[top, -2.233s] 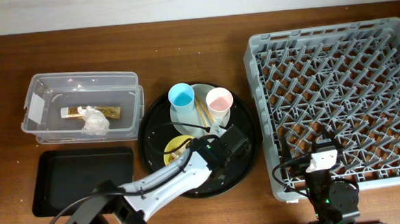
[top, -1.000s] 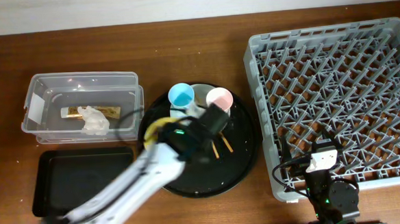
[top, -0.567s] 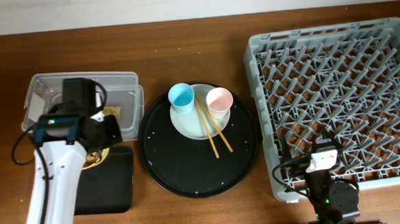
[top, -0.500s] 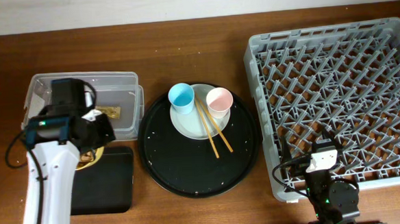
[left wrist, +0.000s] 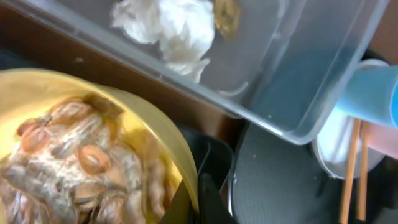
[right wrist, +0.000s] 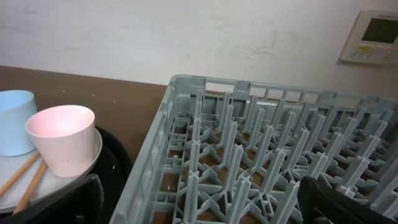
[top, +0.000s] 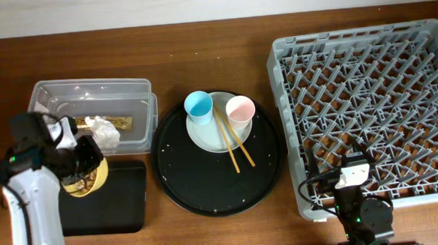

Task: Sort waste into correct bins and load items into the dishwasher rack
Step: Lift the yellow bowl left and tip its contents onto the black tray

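Note:
My left gripper (top: pixel 82 167) is shut on the rim of the small yellow bowl (top: pixel 87 178), held tilted over the far-left corner of the shallow black tray (top: pixel 114 199). In the left wrist view the bowl (left wrist: pixel 155 134) holds brownish food scraps (left wrist: pixel 68 158), with my finger (left wrist: pixel 199 198) on its rim. The clear tub (top: pixel 90 95) holds the white napkin (top: pixel 104 131) and the wrapper strip (top: pixel 121 121). The blue cup (top: pixel 199 106), pink cup (top: pixel 240 110) and chopsticks (top: pixel 234 146) sit on the white plate (top: pixel 212 135). My right gripper (right wrist: pixel 199 211) is open and empty at the grey rack's (top: pixel 368 92) front edge.
The large round black tray (top: pixel 207 187) lies between the tub and the rack, under the plate. The right wrist view shows the rack's pegs (right wrist: pixel 273 155), the pink cup (right wrist: pixel 60 146) and a wall behind. My left arm (top: pixel 28 215) stands at the table's left edge.
My left arm has swung from the round black tray past the tub to the far left, carrying the yellow bowl, which now hangs over the shallow black tray. The right arm has not moved.

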Controlling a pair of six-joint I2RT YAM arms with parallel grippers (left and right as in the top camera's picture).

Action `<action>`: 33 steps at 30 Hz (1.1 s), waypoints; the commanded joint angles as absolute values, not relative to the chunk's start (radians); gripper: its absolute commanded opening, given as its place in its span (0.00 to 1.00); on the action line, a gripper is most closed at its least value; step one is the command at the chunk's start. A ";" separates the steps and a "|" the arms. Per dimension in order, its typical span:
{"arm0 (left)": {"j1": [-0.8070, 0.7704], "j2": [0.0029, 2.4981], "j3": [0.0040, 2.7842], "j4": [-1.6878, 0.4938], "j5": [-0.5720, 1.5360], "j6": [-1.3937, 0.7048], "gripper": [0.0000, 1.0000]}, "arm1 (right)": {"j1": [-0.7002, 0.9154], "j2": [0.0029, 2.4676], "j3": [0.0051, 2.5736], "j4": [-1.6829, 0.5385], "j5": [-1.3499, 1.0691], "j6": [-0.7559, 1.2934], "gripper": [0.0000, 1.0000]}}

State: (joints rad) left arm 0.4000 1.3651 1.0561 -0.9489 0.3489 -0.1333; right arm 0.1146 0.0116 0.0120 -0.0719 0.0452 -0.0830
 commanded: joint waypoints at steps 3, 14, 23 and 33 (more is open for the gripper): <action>0.558 1.352 0.921 -0.850 0.618 -0.028 0.00 | 0.110 0.006 0.006 -0.076 0.058 -0.086 0.98; 0.667 1.353 0.834 -0.752 0.922 0.073 0.00 | 0.110 0.006 0.006 -0.076 0.058 -0.086 0.98; 0.679 1.413 0.834 -0.716 0.952 0.085 0.00 | 0.110 0.006 0.006 -0.076 0.058 -0.086 0.98; 0.884 1.506 0.834 -0.996 1.209 0.387 0.00 | 0.110 0.006 0.006 -0.076 0.058 -0.086 0.98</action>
